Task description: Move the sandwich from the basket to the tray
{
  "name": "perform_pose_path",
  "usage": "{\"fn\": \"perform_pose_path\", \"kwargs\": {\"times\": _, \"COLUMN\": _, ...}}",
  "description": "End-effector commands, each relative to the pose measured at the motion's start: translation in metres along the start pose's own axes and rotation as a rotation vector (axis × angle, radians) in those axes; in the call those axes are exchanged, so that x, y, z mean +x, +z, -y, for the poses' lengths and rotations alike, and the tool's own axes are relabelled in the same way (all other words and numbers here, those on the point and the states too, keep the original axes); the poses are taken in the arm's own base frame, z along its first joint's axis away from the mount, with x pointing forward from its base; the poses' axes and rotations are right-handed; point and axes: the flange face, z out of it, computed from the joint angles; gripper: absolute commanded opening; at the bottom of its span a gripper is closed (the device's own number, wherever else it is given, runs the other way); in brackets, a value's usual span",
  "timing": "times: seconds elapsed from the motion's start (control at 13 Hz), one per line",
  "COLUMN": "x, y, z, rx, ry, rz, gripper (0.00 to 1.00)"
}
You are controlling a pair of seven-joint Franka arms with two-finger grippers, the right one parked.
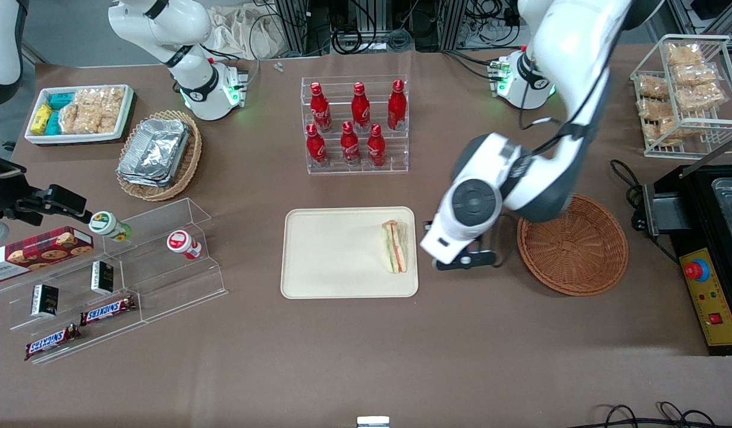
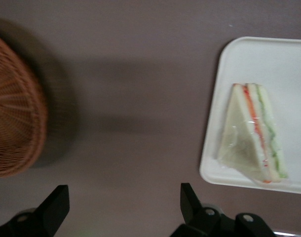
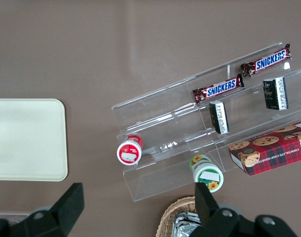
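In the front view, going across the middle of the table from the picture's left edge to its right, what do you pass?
Clear acrylic snack shelf → cream tray → sandwich lying on the tray's edge nearest the working arm → open gripper over bare table → empty reddish-brown wicker basket → black machine.

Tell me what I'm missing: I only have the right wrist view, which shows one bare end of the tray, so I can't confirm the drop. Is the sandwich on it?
Observer: Yes. The sandwich lies on the tray, at the end toward the working arm.
Operator: Is the gripper holding it?
Observer: No. The gripper is open and empty, over the bare table between tray and basket.
Operator: Anything left in the basket?
Observer: Nothing shows in it in the front view, though the arm covers part of its rim.
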Motion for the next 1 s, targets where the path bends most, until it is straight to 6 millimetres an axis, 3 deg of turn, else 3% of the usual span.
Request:
{"fn": "perform_pose_path", "kwargs": {"times": 0.0, "x": -0.001, "y": -0.022, "z": 0.072, "rx": 0.024, "ry": 0.084, "rz": 0.009, "gripper": 1.0}}
{"fn": "perform_pose_path", "kwargs": {"times": 0.23, "x": -0.006, "y": -0.048, "z": 0.158, "rx": 0.045, "ry": 0.1, "rz": -0.021, "gripper": 1.0}}
{"fn": "perform_pose_path", "kwargs": {"times": 0.38, "x": -0.011, "y": -0.067, "z": 0.186, "rx": 0.092, "ry": 0.121, "rz": -0.06, "gripper": 1.0}}
{"fn": "perform_pose_path", "kwargs": {"times": 0.77, "x": -0.013, "y": -0.113, "z": 0.271, "rx": 0.059, "ry": -0.03, "rz": -0.044, "gripper": 1.0}}
{"fn": "perform_pose_path", "kwargs": {"times": 0.92, "x": -0.011, "y": -0.116, "z": 0.282, "rx": 0.052, "ry": -0.048, "rz": -0.05, "gripper": 1.0}}
